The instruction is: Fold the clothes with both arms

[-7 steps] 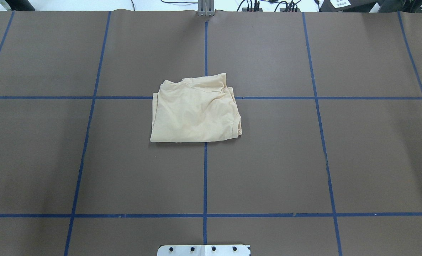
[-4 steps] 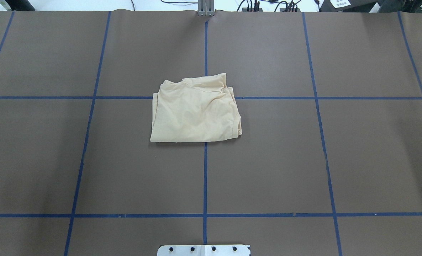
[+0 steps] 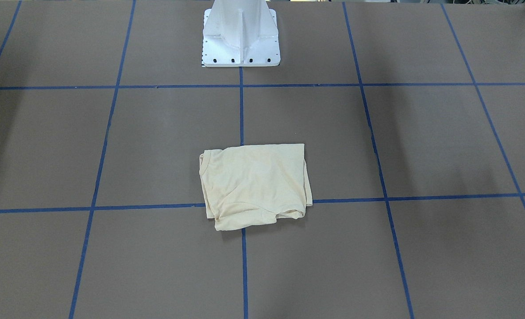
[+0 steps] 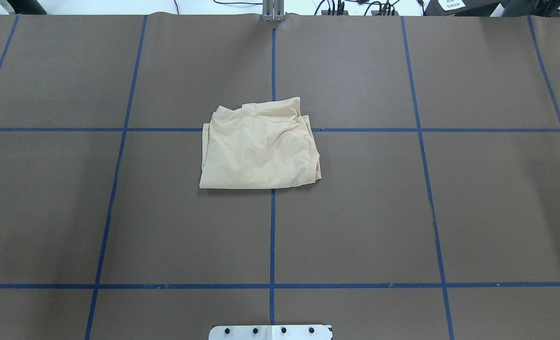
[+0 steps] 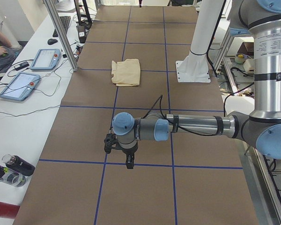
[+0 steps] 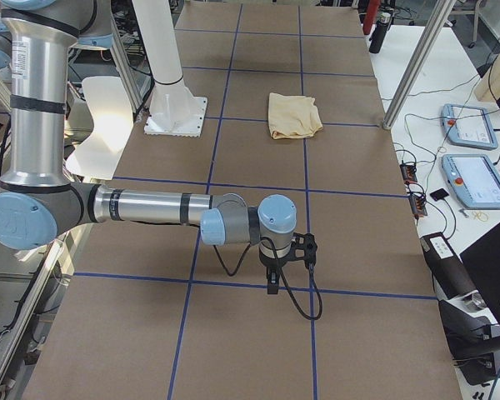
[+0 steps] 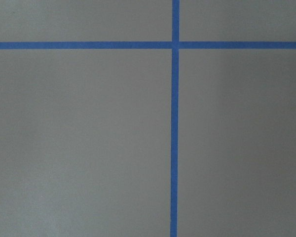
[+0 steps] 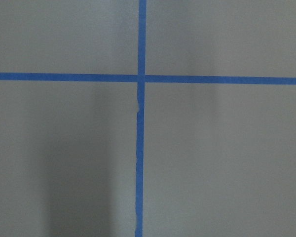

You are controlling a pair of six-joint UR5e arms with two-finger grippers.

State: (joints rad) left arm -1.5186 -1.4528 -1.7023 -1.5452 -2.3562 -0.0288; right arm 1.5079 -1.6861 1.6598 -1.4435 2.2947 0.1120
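Two arms stand out at opposite ends of the table (image 4: pixel 403 212), and the shirt (image 4: pixel 260 148) lies between them at its middle, well apart from both; from the left gripper (image 5: pixel 129 163) it lies far off to the right along the table, from the right gripper (image 6: pixel 272 283) as far off to the left, so neither looks clearly nearer; both grippers hang low over bare brown cover with fingers pointing down, but they show only in the side views, so whether their jaws are parted or closed I cannot tell; each wrist camera sees nothing but a crossing of blue tape (image 4: pixel 272 236); the shirt is a compact folded bundle, close to square, if anything a little longer left to right, lying on a tape crossing straight out from the pedestal (image 3: pixel 241 35); its near edge is a clean straight fold, its far edge is rumpled with layers stepping out, and the collar curve sits at its right side; no print shows; judging by this, the folding looks done or nearly so, and any further move would mean a long reach inward for either the left arm (image 5: pixel 192 125) or the right arm (image 6: pixel 150 206); nothing lies on the table between either gripper and the cloth; control pendants (image 5: pixel 47 58) rest on the bench beyond the far edge.
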